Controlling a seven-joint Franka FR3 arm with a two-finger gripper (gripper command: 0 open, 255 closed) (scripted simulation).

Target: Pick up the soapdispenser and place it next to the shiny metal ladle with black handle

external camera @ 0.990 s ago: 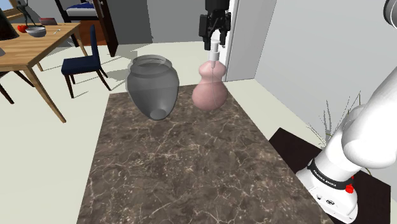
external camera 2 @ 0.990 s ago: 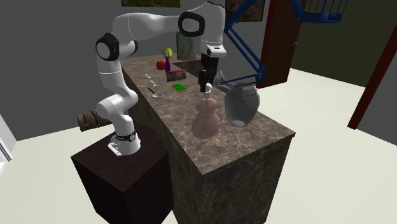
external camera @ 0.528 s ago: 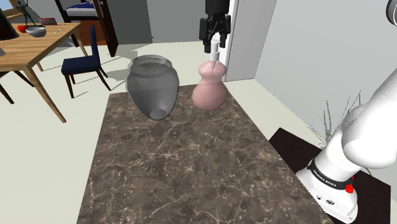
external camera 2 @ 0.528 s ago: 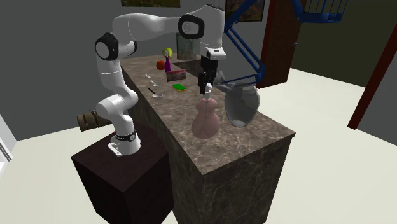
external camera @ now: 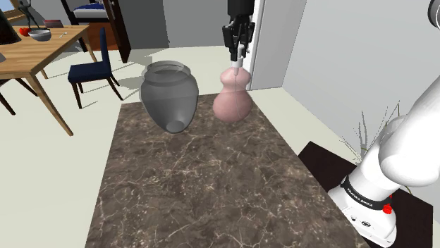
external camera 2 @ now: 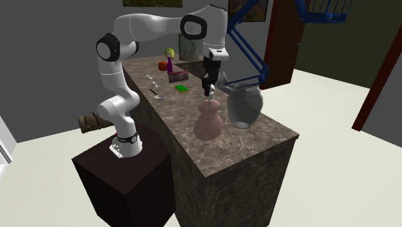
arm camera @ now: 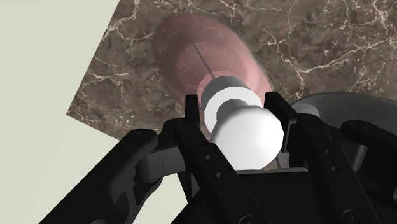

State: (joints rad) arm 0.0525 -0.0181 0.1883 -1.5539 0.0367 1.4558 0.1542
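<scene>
Begins, in the shoulder view, with the black stand (external camera: 321, 163) and the white arm (external camera: 395, 155) rising from it. Reaches next the dark marbled counter (external camera: 190, 197). Shows at that counter's far end the pink soap dispenser (external camera: 233, 100), upright on the stone, round below and narrow at the neck. Has a grey vase (external camera: 169, 95) just beside it toward the shoulder view's left, not touching. Tops the dispenser with the black gripper (external camera: 237, 51), pointing straight down.

Clasps the white pump (arm camera: 245, 133) in a narrow grip: in the wrist view, sets one finger (arm camera: 192, 121) against each side of the pump's neck, with the round head between them and the pink body below on the counter.

Passes pale floor beyond the counter's edge, then a blue chair (external camera: 90, 70) and a wooden table (external camera: 35, 58) at the shoulder view's upper left.

Puts dispenser and vase, in the second exterior view, at the near end of the counter. Lays a small green block (external camera 2: 181, 88) farther along. Sets the ladle (external camera 2: 156, 94) at about the same depth, nearer the arm, flat on the stone, with a silvery bowl and a dark handle. Leaves the ladle well apart from the dispenser.
</scene>
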